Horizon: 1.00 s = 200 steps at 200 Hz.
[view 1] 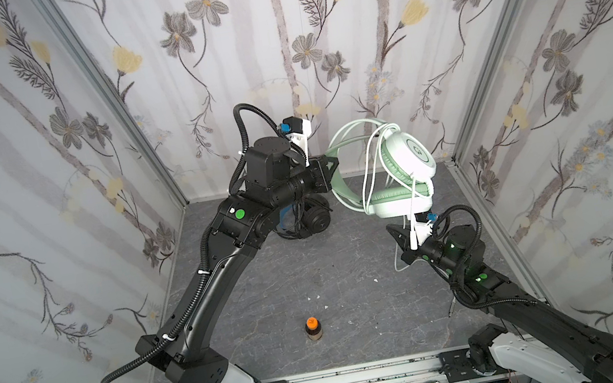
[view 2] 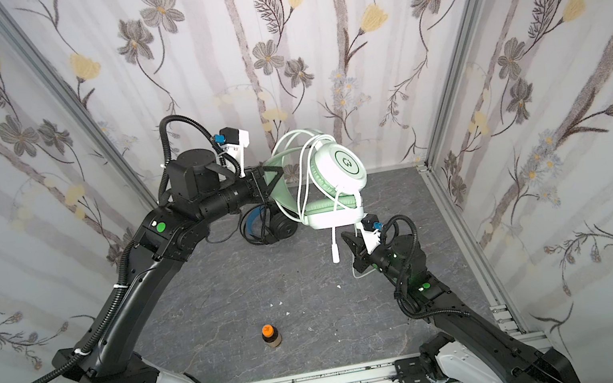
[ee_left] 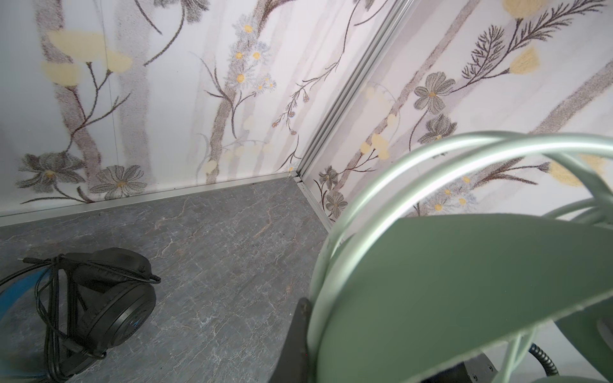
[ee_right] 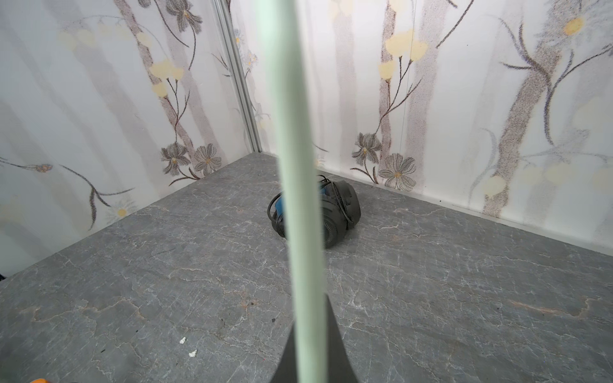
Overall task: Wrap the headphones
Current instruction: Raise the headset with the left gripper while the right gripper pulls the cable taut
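As mint headset (view 1: pixel 408 156) hangs, black headset (view 1: pixel 316 220) lies: two.

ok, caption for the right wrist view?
Right gripper shut on the mint cable; black headset, cable wrapped, lying on the grey table behind.

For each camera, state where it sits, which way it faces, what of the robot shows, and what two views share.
Top views: overhead in front, looking down at the table; both arms show.
Left wrist: on left arm, faces back right corner; left end effector shut on the mint green headset.
Right wrist: on right arm, faces back left corner; right end effector shut on its cable.
Both wrist views share the black headset.
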Each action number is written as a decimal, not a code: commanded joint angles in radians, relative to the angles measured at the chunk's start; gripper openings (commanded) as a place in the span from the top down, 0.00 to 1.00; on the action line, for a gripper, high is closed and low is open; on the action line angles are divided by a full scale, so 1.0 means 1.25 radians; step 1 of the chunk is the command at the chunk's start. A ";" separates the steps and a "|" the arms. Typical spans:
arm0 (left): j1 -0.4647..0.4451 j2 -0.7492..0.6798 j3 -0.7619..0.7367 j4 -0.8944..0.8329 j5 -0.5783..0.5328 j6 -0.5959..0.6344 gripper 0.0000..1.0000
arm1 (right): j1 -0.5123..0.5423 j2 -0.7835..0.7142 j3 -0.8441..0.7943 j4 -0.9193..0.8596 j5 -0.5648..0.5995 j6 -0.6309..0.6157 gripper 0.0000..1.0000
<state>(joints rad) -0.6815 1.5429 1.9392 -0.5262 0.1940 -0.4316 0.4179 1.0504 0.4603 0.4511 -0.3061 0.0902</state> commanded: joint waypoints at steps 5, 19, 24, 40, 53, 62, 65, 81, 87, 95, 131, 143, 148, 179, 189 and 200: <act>0.009 -0.017 -0.023 0.136 -0.107 -0.091 1.00 | 0.004 -0.004 0.028 -0.044 0.045 -0.029 1.00; 0.009 -0.021 -0.034 0.160 -0.182 -0.123 1.00 | 0.009 -0.007 0.050 -0.090 0.069 -0.050 1.00; 0.009 -0.018 -0.038 0.169 -0.206 -0.138 1.00 | 0.011 -0.007 0.057 -0.105 0.077 -0.055 1.00; 0.006 -0.009 -0.044 0.206 -0.258 -0.190 1.00 | 0.023 -0.003 0.083 -0.153 0.103 -0.070 1.00; -0.007 0.011 -0.028 0.208 -0.306 -0.216 1.00 | 0.037 0.002 0.102 -0.195 0.123 -0.085 1.00; -0.015 0.025 -0.013 0.204 -0.339 -0.235 1.00 | 0.048 0.003 0.113 -0.218 0.132 -0.096 1.00; -0.020 0.031 -0.007 0.199 -0.348 -0.241 1.00 | 0.051 0.002 0.114 -0.223 0.134 -0.101 1.00; -0.040 0.064 0.038 0.162 -0.416 -0.268 1.00 | 0.074 0.003 0.129 -0.267 0.155 -0.128 1.00; -0.049 0.080 0.062 0.143 -0.441 -0.271 1.00 | 0.080 0.001 0.134 -0.278 0.164 -0.135 1.00; -0.059 0.100 0.097 0.115 -0.475 -0.271 1.00 | 0.091 -0.002 0.138 -0.288 0.175 -0.141 1.00; -0.083 0.231 0.285 -0.033 -0.600 -0.277 1.00 | 0.136 0.014 0.183 -0.373 0.249 -0.163 1.00; -0.085 0.288 0.371 -0.088 -0.623 -0.268 1.00 | 0.153 0.023 0.203 -0.400 0.266 -0.167 1.00; -0.090 0.315 0.414 -0.115 -0.638 -0.254 1.00 | 0.159 0.027 0.213 -0.409 0.269 -0.169 1.00; -0.105 0.450 0.604 -0.215 -0.708 -0.155 1.00 | 0.204 0.051 0.292 -0.477 0.293 -0.181 1.00; -0.112 0.461 0.597 -0.208 -0.732 -0.103 1.00 | 0.210 0.057 0.317 -0.500 0.293 -0.185 1.00; -0.120 0.470 0.579 -0.214 -0.771 -0.047 1.00 | 0.213 0.065 0.350 -0.529 0.291 -0.186 1.00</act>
<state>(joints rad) -0.8173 2.1067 2.6614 -0.8326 -0.5892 -0.6037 0.6727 1.1130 0.8330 -0.0826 0.0372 -0.1173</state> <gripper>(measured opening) 0.060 0.055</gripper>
